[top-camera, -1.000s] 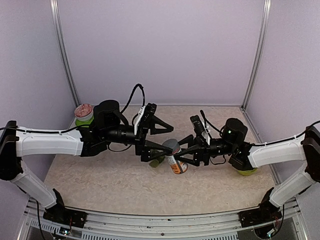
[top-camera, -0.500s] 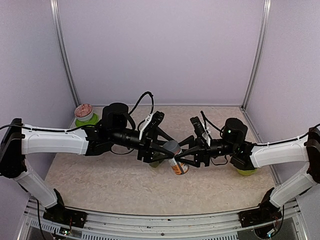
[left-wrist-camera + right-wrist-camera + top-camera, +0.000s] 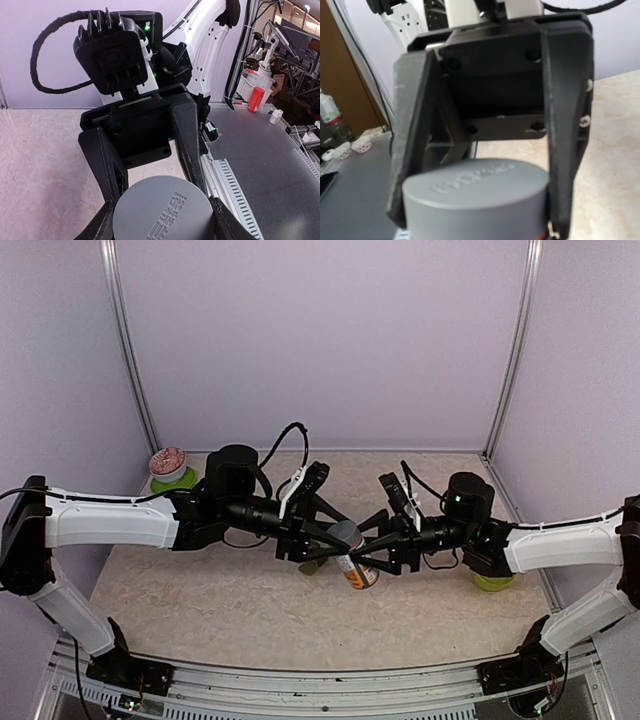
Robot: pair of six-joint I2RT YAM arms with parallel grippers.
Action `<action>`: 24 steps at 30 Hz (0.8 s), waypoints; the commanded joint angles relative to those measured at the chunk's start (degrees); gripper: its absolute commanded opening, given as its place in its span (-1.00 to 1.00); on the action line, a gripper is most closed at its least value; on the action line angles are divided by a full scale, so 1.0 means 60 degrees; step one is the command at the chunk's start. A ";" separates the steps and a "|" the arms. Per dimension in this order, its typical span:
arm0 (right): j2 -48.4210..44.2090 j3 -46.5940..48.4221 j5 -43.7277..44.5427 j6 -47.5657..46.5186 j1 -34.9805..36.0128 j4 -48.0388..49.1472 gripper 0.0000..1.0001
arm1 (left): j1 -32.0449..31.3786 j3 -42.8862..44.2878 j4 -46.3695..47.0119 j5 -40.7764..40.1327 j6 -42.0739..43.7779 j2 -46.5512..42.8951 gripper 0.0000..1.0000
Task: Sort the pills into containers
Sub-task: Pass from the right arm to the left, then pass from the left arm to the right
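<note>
Well, mid-frame above the bench [image 3: 200, 590] hangs the bottle [image 3: 357, 570]: left fingers [image 3: 322, 533] pinch its grey cap [image 3: 345, 535], right fingers [image 3: 380, 558] clamp its body; dark green containers [image 3: 313, 566] peek just left.

Tally. Two grippers of mine: left gripper [image 3: 338, 539], right gripper [image 3: 356, 562]. Pill bottle [image 3: 360, 575], one; its grey cap [image 3: 162, 212], one. Lime-green bowl [image 3: 490, 584], one. Red-topped green pot [image 3: 167, 466], one.

The white left arm [image 3: 110, 523] and right arm [image 3: 560, 543] bar mid-frame, meeting at a grey-capped orange bottle [image 3: 358, 574]; the beige marbled desk [image 3: 200, 610] below lies open.
</note>
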 commanded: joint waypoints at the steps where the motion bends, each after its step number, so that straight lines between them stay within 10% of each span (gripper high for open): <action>1: -0.0577 0.0614 0.1312 -0.0556 -0.0059 -0.1276 0.45 | -0.0022 -0.0294 0.1480 -0.0345 -0.0449 -0.0366 -0.65; 2: -0.0712 0.0683 0.1549 -0.0575 -0.0104 -0.1648 0.97 | 0.0020 -0.0502 0.1783 -0.0431 -0.0521 -0.0518 -0.65; 3: -0.0886 0.0719 0.2020 -0.0589 -0.0137 -0.1968 1.00 | 0.0053 -0.0618 0.1991 -0.0566 -0.0590 -0.0615 -0.65; 13: -0.3878 -0.0518 0.5782 0.0603 -0.0201 -0.1884 1.00 | 0.0388 -0.1828 0.5031 -0.1887 -0.1604 -0.1256 -0.63; 16: -0.4907 -0.2220 0.6082 0.1066 -0.0214 0.0647 1.00 | 0.0399 -0.2028 0.6030 -0.2102 -0.2135 -0.1159 -0.63; 24: -0.4349 -0.1896 0.5665 0.1358 -0.0207 0.0165 1.00 | 0.0172 -0.1888 0.7534 -0.2337 -0.3248 -0.0270 -0.63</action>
